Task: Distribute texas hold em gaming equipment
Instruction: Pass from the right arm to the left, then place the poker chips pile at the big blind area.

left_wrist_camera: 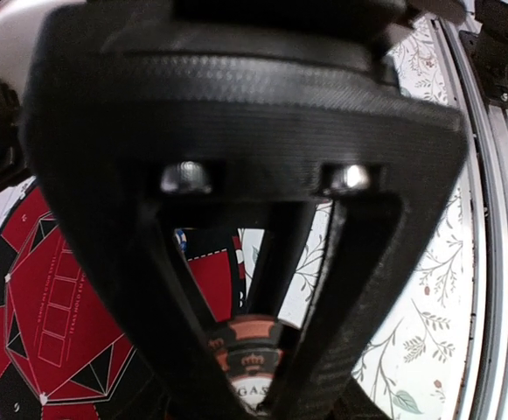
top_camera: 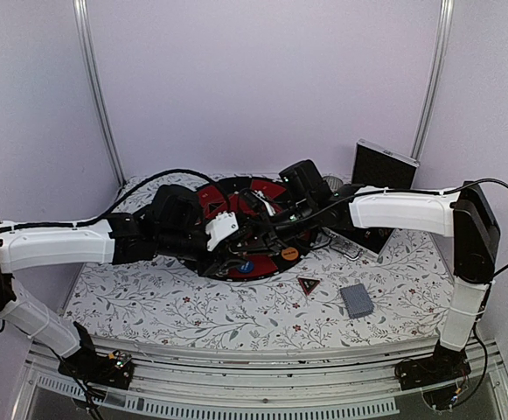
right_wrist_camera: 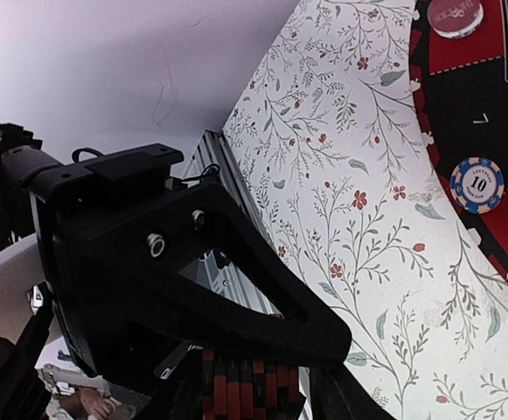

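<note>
Left pincer looks clenched on an orange-black poker chip, 6 o'clock in its wrist view, at the mat's edge. Right pincer: can't tell, chip stack sits in it. I'd lower flat, then release gently.

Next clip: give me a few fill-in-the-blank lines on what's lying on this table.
1. The blue-edged chip lying on the mat shows the number ___.
2. In the top view, the card deck lies to the ___ of the marker.
3. The marker has the shape of a ___.

Missing words: 10; right; triangle.
</note>
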You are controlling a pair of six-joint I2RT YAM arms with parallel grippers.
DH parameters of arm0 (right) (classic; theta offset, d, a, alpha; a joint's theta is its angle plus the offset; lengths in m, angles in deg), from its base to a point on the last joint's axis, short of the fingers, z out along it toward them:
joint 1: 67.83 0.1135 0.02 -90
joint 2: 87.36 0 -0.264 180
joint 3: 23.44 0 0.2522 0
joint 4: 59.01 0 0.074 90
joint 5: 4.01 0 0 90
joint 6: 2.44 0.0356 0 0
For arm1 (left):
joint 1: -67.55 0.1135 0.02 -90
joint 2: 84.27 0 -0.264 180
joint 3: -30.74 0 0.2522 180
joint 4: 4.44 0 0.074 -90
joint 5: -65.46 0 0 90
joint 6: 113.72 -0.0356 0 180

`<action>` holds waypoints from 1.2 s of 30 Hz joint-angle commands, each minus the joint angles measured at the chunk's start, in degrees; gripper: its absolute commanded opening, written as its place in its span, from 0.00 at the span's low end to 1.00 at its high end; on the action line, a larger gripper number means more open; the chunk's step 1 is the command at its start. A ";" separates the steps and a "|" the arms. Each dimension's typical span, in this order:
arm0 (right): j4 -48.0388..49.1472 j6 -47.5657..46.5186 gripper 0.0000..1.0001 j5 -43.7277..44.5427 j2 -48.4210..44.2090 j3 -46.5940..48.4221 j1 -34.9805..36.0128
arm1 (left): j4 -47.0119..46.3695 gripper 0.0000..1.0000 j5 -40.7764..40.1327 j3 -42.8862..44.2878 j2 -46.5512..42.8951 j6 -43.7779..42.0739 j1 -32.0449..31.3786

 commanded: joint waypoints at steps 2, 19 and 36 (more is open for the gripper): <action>0.57 -0.78 0.50 1.31 0.70 0.27 -0.37 | -1.02 0.00 2.61 -0.43 -1.30 1.41 1.22; -0.34 -1.79 0.99 4.74 -3.23 0.16 -4.25 | 1.04 0.00 2.87 -0.67 1.15 8.52 5.86; -5.44 -6.00 0.99 11.72 -12.08 -5.97 -10.62 | -2.17 0.00 0.91 1.10 8.43 15.28 13.10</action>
